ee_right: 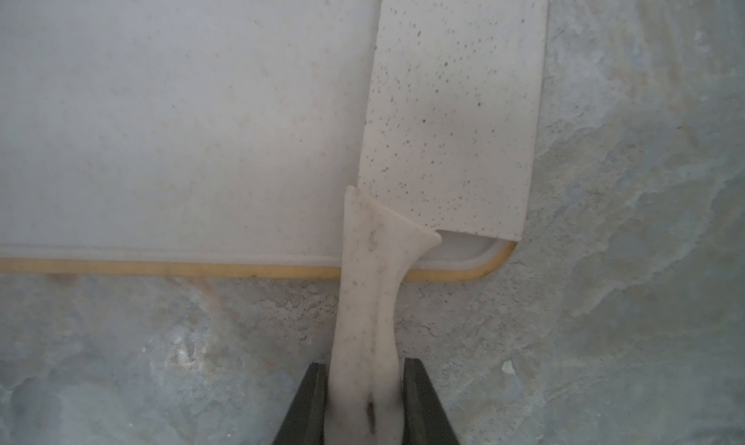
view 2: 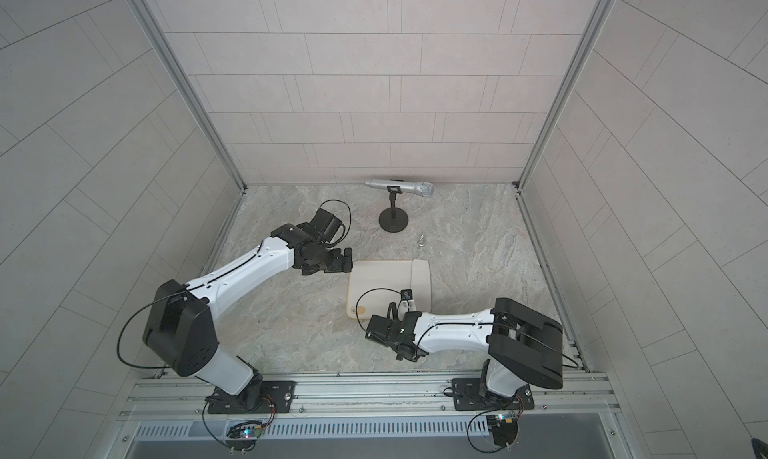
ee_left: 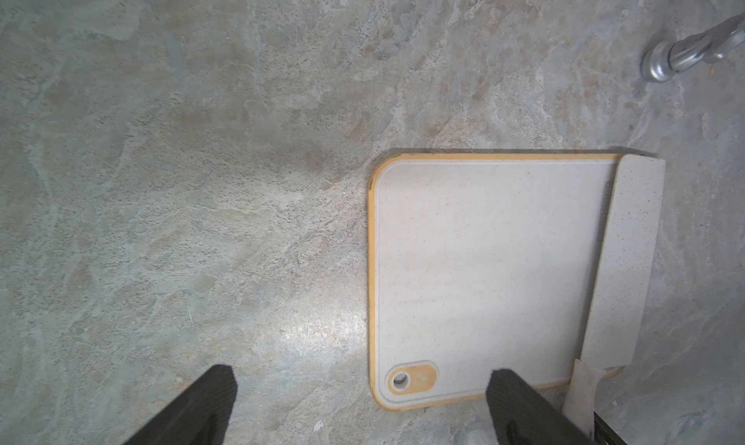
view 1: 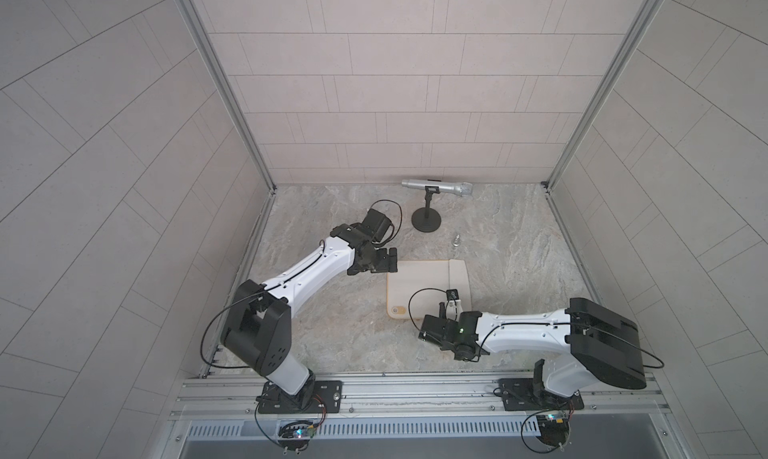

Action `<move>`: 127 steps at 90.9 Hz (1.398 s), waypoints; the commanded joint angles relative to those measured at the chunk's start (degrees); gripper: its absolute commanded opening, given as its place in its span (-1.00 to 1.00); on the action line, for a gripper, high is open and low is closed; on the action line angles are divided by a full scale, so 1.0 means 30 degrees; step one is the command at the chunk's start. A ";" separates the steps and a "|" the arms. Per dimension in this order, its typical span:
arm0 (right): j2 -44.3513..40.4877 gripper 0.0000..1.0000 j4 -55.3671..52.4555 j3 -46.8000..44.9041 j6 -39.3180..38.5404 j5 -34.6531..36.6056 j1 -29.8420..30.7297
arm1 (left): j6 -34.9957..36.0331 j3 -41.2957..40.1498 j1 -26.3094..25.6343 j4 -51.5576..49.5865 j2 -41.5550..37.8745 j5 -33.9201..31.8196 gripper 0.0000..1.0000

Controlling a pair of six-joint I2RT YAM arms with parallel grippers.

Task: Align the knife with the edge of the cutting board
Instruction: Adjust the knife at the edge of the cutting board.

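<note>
Step in hand: alignment. The right fingers (ee_right: 310,406) clench the handle of the knife (ee_right: 447,120). Its blade lies along one side of the cutting board (ee_right: 181,120), slightly skewed and overhanging the edge. The left fingers (ee_left: 201,406) are released. The next move probably calls for a slight rotation.

Cutting board (ee_left: 483,269): reads as matt cream plastic, smooth, faintly speckled; thin tan rim, equally matt. Knife (ee_right: 451,112), along one side of board: pale matt blade peppered with dark specks; handle of similar speckled stuff, smooth, slightly smudged. Tabletop (ee_left: 161,181) around board: stone-patterned grey-brown, finely pitted in look, soft sheen just beside board's holed corner. Small metal piece (ee_left: 661,64) near board: bright, polished. Microphone (view 1: 436,187), well apart from board: satin silver body, glinting mesh head; stand (view 1: 427,220) matt black. Left gripper (ee_left: 361,376) fingers (ee_left: 201,410): matt black, finely grained.
</note>
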 commanded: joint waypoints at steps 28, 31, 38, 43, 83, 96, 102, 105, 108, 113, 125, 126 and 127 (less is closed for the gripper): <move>0.0413 -0.58 0.0086 0.0498 0.0314 0.0416 0.0328 | 0.0227 0.0431 -0.0116 -0.0503 0.0112 -0.0073 1.00; 0.0440 -0.58 0.0086 0.0503 0.0318 0.0423 0.0329 | 0.0227 0.0405 -0.0117 -0.0514 0.0119 -0.0109 1.00; 0.0494 -0.58 0.0104 0.0550 0.0353 0.0427 0.0403 | 0.0225 0.0414 -0.0112 -0.0499 0.0091 -0.0086 1.00; 0.0529 -0.58 0.0082 0.0616 0.0362 0.0425 0.0445 | 0.0227 0.0423 -0.0089 -0.0509 0.0093 -0.0089 1.00; 0.0619 -0.60 0.0048 0.0737 0.0449 0.0482 0.0568 | 0.0223 0.0423 -0.0088 -0.0502 0.0114 -0.0090 1.00; 0.0677 -0.60 -0.0026 0.0767 0.0506 0.0508 0.0572 | 0.0227 0.0425 -0.0098 -0.0507 0.0098 -0.0130 1.00; 0.0732 -0.60 -0.0151 0.0794 0.0611 0.0554 0.0595 | 0.0219 0.0430 -0.0095 -0.0514 0.0109 -0.0140 1.00; 0.0736 -0.60 -0.0185 0.0796 0.0608 0.0583 0.0582 | 0.0226 0.0431 -0.0107 -0.0505 0.0119 -0.0128 1.00; 0.0736 -0.60 -0.0230 0.0796 0.0659 0.0608 0.0592 | 0.0231 0.0431 -0.0112 -0.0503 0.0120 -0.0123 1.00; 0.0751 -0.60 -0.0173 0.0796 0.0678 0.0567 0.0585 | 0.0214 0.0431 -0.0108 -0.0515 0.0108 -0.0126 1.00; 0.0915 -0.63 -0.0154 0.0902 0.0702 0.0541 0.0749 | 0.0242 0.0425 -0.0116 -0.0504 0.0096 -0.0153 1.00; 0.0928 -0.64 -0.0168 0.0922 0.0713 0.0541 0.0748 | 0.0249 0.0428 -0.0116 -0.0514 0.0094 -0.0154 1.00; 0.0949 -0.64 -0.0175 0.0932 0.0719 0.0570 0.0763 | 0.0238 0.0429 -0.0117 -0.0504 0.0107 -0.0155 1.00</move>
